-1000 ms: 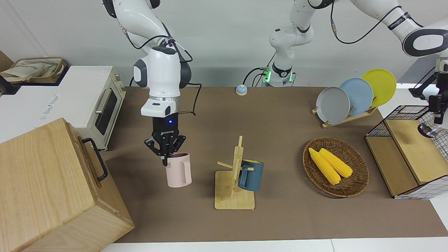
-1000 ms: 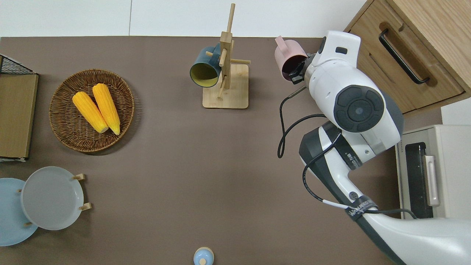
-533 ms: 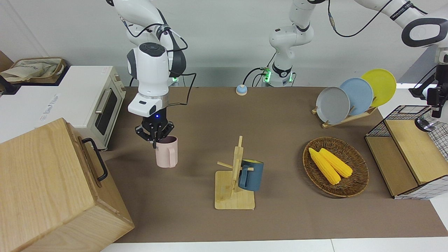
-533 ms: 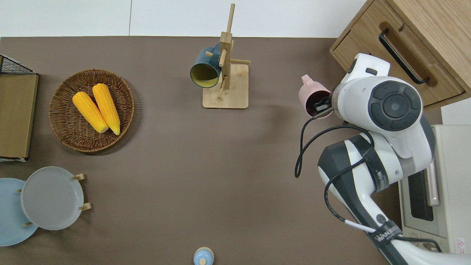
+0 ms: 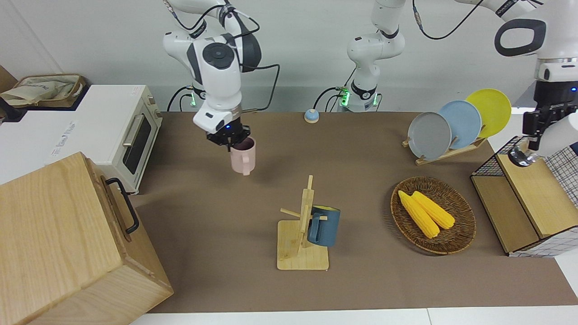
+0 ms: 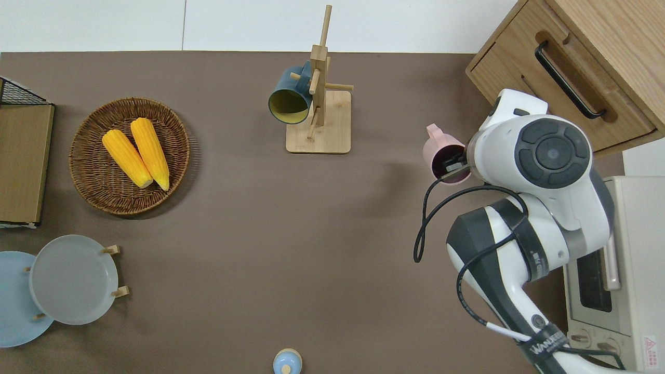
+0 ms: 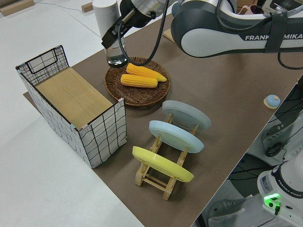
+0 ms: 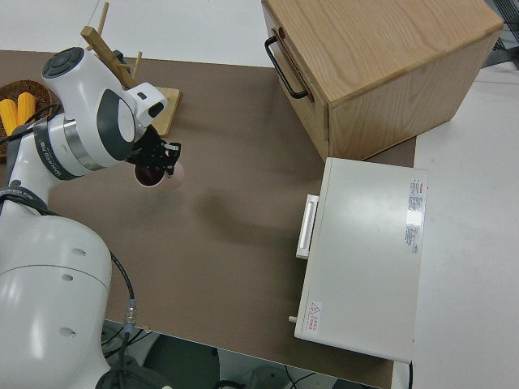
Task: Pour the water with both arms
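Right gripper (image 5: pixel 230 141) is pinched on the rim of the pink mug (image 5: pixel 243 156), one finger inside and one outside, mug upright with its handle pointing away from the robots. The overhead view puts the mug (image 6: pixel 446 156) over bare brown mat (image 6: pixel 260 234) toward the right arm's end of the table; it is held well clear of the surface.

Left gripper (image 7: pixel 110 37) is clamped on a white bottle (image 7: pixel 108 23) with a clear lower part, held tilted with the clear end lower at the left arm's end of the table, over or just beside the wire rack with the wooden shelf (image 7: pixel 71 94). The overhead view doesn't show it.

Mug and bottle are well apart, so no pour is set up yet; my read is both are in transit.

Risks:
- A rim pinch is a thin grip. Any tilt or fast swing could rotate the mug in the fingers or drop it.
- The bottle's route to the mug passes the corn basket (image 5: pixel 433 215), plate rack (image 5: pixel 451 131) and cup tree (image 5: pixel 303 225) with the blue mug (image 5: pixel 323 225); a low path clips them.
- If the mug isn't set flat before pouring, the stream misses or tips it.
- I can't tell if the bottle is capped.
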{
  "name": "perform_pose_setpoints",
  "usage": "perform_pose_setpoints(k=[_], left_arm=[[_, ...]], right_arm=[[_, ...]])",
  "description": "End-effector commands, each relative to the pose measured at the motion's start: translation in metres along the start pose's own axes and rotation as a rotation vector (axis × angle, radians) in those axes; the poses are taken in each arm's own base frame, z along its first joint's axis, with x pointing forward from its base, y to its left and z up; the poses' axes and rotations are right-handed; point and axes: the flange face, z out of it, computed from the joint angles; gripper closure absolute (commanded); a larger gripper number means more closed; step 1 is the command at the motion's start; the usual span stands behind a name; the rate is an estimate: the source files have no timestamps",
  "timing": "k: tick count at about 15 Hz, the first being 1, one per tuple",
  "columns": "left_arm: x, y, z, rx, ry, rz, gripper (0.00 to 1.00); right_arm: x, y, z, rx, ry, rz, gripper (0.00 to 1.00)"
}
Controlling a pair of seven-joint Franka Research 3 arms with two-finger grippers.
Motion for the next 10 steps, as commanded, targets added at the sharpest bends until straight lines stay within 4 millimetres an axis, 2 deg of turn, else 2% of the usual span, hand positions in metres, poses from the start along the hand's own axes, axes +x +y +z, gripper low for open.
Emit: perform_pose_setpoints(k=[1, 6, 8, 10], left_arm=[[-0.028, 0.036, -0.023, -0.003, -0.008, -0.011, 1.0], [-0.057, 0.085, -0.021, -0.016, -0.046, -0.008, 1.0], [-0.068, 0.103, -0.017, -0.024, -0.058, -0.014, 1.0], [-0.078, 0.116, -0.017, -0.028, -0.069, -0.02, 1.0]], right_arm=[[-0.025, -0.054, 0.003, 0.092, -0.074, 0.147, 1.0], [-0.037, -0.137, 0.024, 0.211, -0.156, 0.298, 1.0], [-0.038, -0.173, 0.038, 0.233, -0.167, 0.33, 1.0], [-0.038, -0.2, 0.058, 0.235, -0.18, 0.394, 1.0]])
